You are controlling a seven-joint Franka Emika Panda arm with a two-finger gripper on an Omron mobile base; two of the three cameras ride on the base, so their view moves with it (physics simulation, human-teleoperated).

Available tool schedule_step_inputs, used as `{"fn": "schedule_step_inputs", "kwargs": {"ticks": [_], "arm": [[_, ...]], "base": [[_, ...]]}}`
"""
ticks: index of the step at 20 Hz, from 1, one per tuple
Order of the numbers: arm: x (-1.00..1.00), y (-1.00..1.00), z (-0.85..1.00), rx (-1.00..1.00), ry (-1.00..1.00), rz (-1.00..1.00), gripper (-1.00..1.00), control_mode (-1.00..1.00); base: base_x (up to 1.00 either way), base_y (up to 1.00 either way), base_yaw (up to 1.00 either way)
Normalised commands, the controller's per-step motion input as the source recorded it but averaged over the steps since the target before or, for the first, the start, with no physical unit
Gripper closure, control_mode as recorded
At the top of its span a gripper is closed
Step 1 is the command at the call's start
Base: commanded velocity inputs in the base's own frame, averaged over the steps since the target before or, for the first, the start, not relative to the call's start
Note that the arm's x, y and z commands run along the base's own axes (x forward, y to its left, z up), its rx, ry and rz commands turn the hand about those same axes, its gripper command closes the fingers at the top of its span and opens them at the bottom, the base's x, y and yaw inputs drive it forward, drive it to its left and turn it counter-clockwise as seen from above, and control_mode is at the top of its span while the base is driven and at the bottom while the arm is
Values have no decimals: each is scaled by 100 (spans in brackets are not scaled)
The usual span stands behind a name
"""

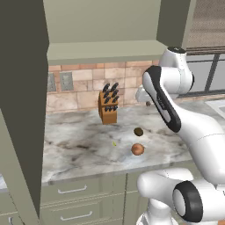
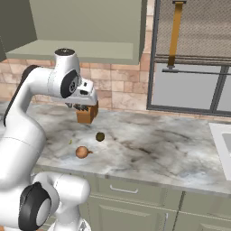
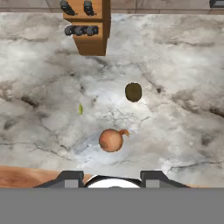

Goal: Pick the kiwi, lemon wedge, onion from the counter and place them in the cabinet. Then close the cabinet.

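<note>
1. The cabinet fills the upper part of the left base view, with one door swung open down the left edge. That door is the biggest hazard. An arm carrying food upward could clip its edge or the shelf lip if the approach is not square.
2. The counter spans the middle of the frame, and all three foods lie loose on it. A knife block stands behind them, upper centre in the hand view. A reach that overshoots could knock it.
3. The gripper hangs high above the worktop, at the bottom edge of the hand view. The two fingertips stand well apart with nothing between them, so the jaws are wide and empty.
4. The onion lies at lower centre of the hand view, closest to the gripper. It is round and smooth, so an off-centre pinch would likely squirt it sideways toward the counter edge.
5. The kiwi sits just above and right of the onion, apart from it. A descent on either could nudge the other.
6. The lemon wedge is a tiny sliver at centre left. It is thin enough for the fingers to close over it and miss.
</note>
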Motion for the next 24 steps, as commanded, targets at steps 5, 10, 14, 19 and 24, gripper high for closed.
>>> {"fn": "schedule_step_inputs", "kwargs": {"ticks": [5, 10, 14, 19, 24], "arm": [[0, 16, -25, 0, 12, 0, -100, -100], [0, 11, -65, 1, 21, -1, -100, -100], [-1, 0, -58, 1, 16, -11, -100, -100], [-1, 0, -57, 0, 4, -17, -100, -100], [0, 0, -48, 0, 0, -23, -100, -100]], "base": [[0, 0, 0], [0, 0, 0], [0, 0, 0], [0, 0, 0], [0, 0, 0]]}}
